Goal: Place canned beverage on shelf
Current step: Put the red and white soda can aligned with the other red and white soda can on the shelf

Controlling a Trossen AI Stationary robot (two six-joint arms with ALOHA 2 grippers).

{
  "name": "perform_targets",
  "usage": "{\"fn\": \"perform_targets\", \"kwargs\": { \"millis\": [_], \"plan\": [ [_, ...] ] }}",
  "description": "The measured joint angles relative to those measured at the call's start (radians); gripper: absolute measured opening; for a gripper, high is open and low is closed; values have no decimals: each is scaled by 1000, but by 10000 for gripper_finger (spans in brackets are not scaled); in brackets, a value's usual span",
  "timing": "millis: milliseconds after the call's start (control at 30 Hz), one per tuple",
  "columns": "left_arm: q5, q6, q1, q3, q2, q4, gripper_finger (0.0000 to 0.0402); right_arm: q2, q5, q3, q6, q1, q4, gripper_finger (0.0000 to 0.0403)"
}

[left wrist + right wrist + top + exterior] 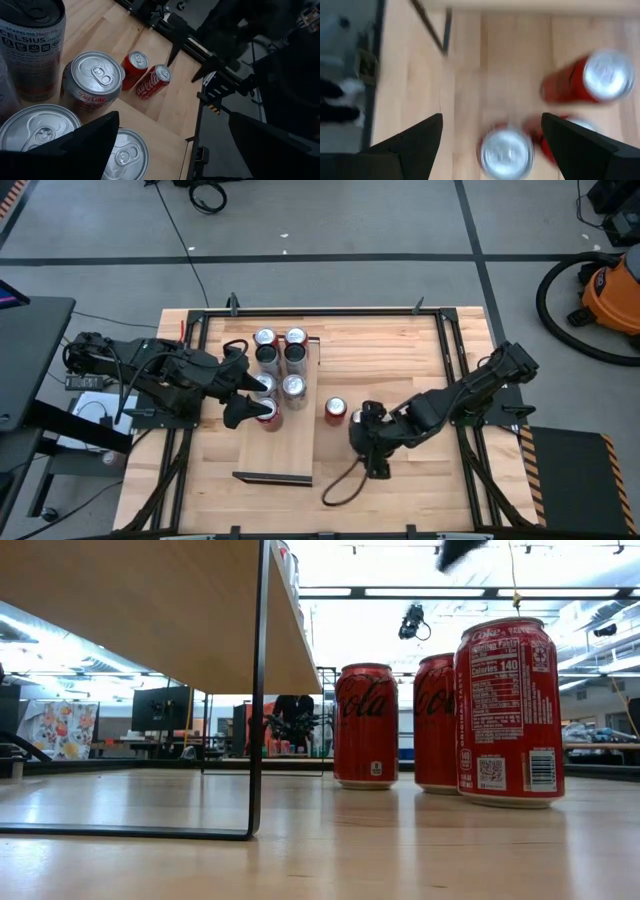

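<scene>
The shelf [275, 450] is a pale board raised on dark legs over the tabletop, and several cans [281, 360] stand on it. My left gripper [258, 398] is open above the near cans of that group. In the left wrist view [174, 120] a silver can top [125, 155] shows between its fingers, with a Diet Coke can [95, 80] beyond. Three red Coca-Cola cans [435, 720] stand upright on the tabletop to the right of the shelf. My right gripper [362, 442] is open above them, and its wrist view [492, 120] shows one can top [507, 152] between the fingers.
A dark metal frame [450, 360] runs along the table's sides and far edge. A dark cable loop [345, 480] hangs from my right arm near its gripper. A tall Celsius can [30, 45] stands among the cans on the shelf. Bare board lies at the shelf's near end.
</scene>
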Motion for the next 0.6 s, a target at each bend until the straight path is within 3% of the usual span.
{"fn": "perform_targets", "kwargs": {
  "millis": [133, 367, 600],
  "plan": [
    [0, -3, 0, 0, 0, 1, 389, -53, -21, -115, 65, 14, -9, 348],
    [-11, 71, -9, 0, 0, 35, 389, -212, 58, -299, 183, 64, 105, 348],
    [-215, 198, 2, 0, 0, 42, 389, -276, 62, -489, 192, 81, 262, 376]
  ]
}}
